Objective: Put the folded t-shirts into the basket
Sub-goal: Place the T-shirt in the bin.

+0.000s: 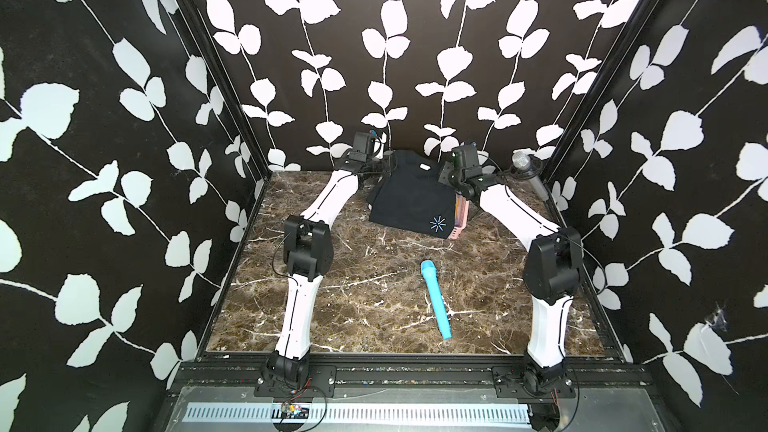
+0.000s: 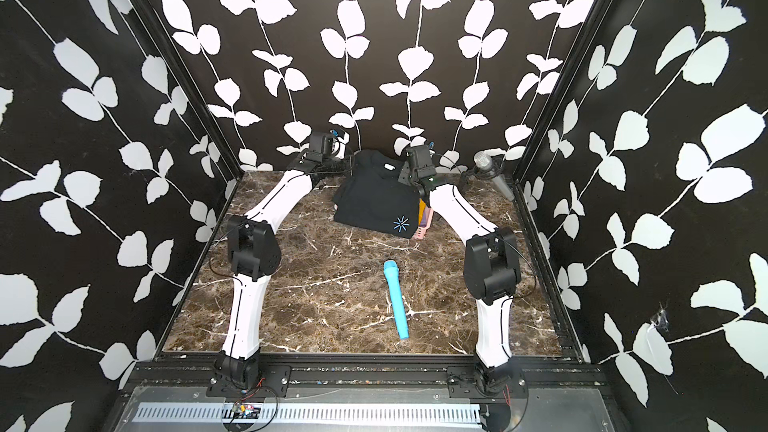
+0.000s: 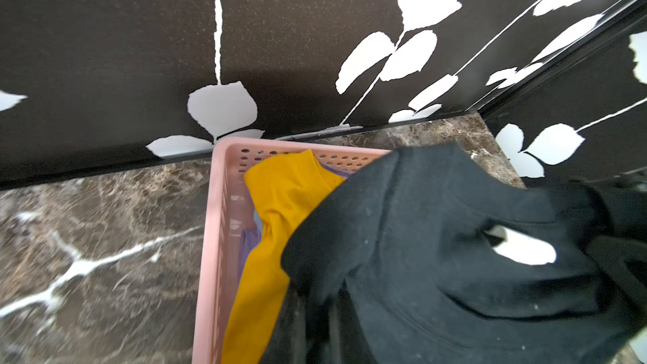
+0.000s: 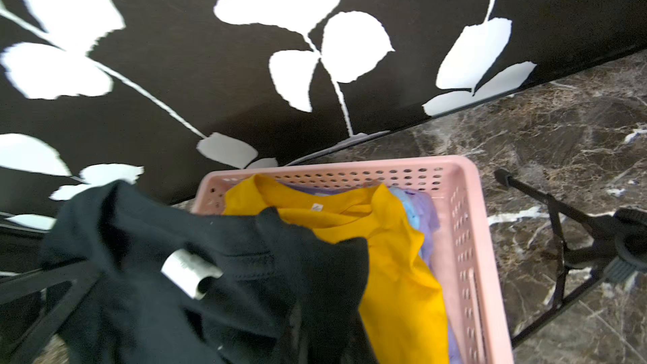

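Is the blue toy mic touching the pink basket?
Apart. Both top views show bare table between the mic and the basket.

No legible text; the black t-shirt (image 1: 407, 197) bears a blue-white starburst logo (image 1: 436, 224).

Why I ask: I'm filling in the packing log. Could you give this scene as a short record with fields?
basket: pink, by the back wall
in basket: mustard t-shirt over light blue t-shirt and lilac t-shirt
black t-shirt: draped over the basket, collar end lifted
left gripper: fingers shut on the black t-shirt
right gripper: fingers shut on the black t-shirt
on table: blue toy microphone, near front; grey microphone on stand, far right corner
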{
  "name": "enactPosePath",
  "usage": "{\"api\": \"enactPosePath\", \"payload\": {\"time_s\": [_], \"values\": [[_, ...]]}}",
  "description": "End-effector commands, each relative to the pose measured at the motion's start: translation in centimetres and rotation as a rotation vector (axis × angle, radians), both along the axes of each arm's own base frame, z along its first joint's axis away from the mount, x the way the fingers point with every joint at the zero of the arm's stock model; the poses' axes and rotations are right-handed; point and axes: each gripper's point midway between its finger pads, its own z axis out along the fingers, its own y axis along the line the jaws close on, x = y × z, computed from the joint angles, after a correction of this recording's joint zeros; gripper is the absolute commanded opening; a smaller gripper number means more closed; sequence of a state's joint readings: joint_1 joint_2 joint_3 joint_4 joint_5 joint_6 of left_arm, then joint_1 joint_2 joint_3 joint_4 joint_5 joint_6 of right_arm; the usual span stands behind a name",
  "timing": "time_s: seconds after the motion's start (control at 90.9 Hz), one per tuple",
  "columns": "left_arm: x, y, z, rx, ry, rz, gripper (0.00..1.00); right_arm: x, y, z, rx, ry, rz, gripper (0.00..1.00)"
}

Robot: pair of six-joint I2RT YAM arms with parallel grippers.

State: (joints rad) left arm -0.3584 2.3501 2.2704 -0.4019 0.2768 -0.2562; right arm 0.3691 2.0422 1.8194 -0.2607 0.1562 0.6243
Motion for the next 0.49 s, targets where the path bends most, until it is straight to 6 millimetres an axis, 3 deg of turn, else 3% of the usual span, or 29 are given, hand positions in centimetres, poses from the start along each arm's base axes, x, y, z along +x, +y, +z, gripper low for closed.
{"api": "enactPosePath", "payload": {"time_s": [0.0,0.198,0.484], "values": [[1.5,-0.1,2.2,0.001,-0.105,-0.010,0.00,1.6,-1.2,0.1,-0.044,-0.023,0.007,0.01],[3.3,-0.9,0.6,0.002,-0.133,-0.018,0.00,3.5,-1.9,-0.7,-0.093,-0.020,0.017,0.03],[5.2,-1.2,-2.7,0.012,-0.134,-0.002,0.00,5.2,-3.1,-3.4,-0.176,0.042,0.004,0.08]]}}
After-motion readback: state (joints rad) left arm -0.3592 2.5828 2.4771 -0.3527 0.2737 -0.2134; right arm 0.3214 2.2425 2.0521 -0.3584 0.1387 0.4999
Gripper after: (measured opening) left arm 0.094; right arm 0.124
